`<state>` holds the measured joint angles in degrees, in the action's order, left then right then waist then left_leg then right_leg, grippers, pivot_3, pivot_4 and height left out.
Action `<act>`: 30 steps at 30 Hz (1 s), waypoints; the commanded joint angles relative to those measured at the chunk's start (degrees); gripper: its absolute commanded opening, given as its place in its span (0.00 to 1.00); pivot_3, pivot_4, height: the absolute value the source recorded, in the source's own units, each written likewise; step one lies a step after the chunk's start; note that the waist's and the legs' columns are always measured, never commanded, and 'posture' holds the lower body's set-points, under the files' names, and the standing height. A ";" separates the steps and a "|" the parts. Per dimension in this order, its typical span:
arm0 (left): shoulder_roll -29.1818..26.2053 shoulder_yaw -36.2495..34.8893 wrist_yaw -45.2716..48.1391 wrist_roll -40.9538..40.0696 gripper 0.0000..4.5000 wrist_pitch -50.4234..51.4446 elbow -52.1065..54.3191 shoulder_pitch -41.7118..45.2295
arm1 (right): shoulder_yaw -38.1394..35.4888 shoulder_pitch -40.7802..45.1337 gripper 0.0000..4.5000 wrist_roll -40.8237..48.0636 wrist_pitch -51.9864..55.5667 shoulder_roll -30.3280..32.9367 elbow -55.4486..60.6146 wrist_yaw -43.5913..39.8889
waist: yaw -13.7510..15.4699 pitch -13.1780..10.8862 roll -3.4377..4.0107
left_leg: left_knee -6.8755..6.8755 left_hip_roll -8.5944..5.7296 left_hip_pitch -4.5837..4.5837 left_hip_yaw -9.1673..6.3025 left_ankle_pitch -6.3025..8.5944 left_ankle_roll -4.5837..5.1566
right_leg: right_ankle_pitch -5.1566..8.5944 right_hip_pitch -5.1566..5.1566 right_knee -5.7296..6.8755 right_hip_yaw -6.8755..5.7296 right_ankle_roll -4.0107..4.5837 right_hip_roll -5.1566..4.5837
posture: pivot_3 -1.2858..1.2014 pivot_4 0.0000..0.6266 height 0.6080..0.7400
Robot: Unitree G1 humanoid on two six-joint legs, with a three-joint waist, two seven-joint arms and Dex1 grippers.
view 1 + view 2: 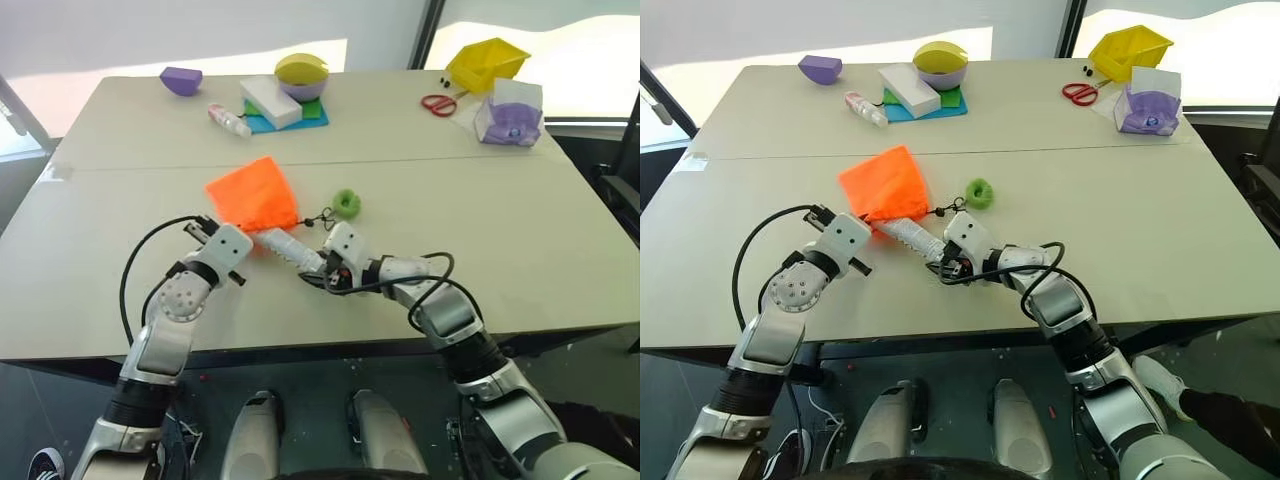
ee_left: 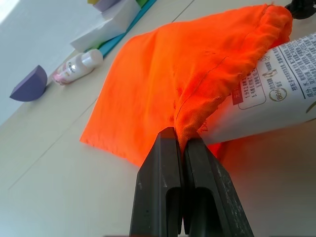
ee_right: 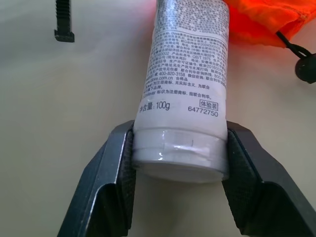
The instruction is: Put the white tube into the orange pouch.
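My right gripper (image 3: 178,165) clamps the tube's (image 3: 187,74) cap end, its length pointing into the pouch (image 1: 252,194) mouth my left gripper (image 2: 183,148) pinches open.

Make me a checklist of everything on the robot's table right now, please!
Surface: pale table, a seam across it.
Job's things: white tube with its far end inside the mouth of the orange pouch; green ring beside the pouch.
Clutter: purple wedge, clear bottle, white block, yellow-topped bowl, red scissors, yellow bin, purple packet, all at the far edge.
Grippers: left gripper pinches the pouch's rim; right gripper clamps the tube's cap end.
Cables: black ones looping along both arms.
Surroundings: bright windows behind.
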<state>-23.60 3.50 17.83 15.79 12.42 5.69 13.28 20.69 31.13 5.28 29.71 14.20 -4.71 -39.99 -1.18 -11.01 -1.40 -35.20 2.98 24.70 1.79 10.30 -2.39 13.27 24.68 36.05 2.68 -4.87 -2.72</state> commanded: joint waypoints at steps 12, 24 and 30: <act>-1.32 4.51 4.71 0.85 0.00 -0.67 6.35 0.16 | -0.42 2.11 0.40 -4.76 -1.71 4.15 3.80 0.27 | 0.16 0.00 0.00 | 0.01 -0.01 0.01 0.01 0.00 -0.01 | 0.01 0.01 0.01 0.00 0.00 -0.03 | 0.52 0.24 1.00; -2.05 4.12 5.69 0.97 0.00 0.31 7.99 -0.10 | 0.33 0.47 0.40 -7.59 -3.19 6.58 4.37 -0.18 | 0.02 0.00 0.00 | 0.03 0.01 0.01 0.01 0.00 0.00 | 0.01 0.05 0.02 0.00 0.00 0.00 | 0.52 0.24 1.00; -2.63 3.34 6.03 0.52 0.00 -0.41 8.74 -1.31 | 0.32 -0.71 0.40 -8.45 -6.74 9.43 2.91 -1.21 | 0.23 0.01 -0.02 | 0.01 -0.03 0.02 0.07 0.00 -0.01 | 0.01 0.01 -0.07 0.02 0.01 -0.10 | 0.52 0.24 1.00</act>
<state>-25.90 7.12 23.63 16.87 13.51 11.66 11.89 22.03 30.76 -2.42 23.59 23.15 -1.58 -41.48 -0.95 -11.00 -1.42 -35.19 2.96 24.72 1.85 10.31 -2.40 13.28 24.68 35.98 2.70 -4.86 -2.82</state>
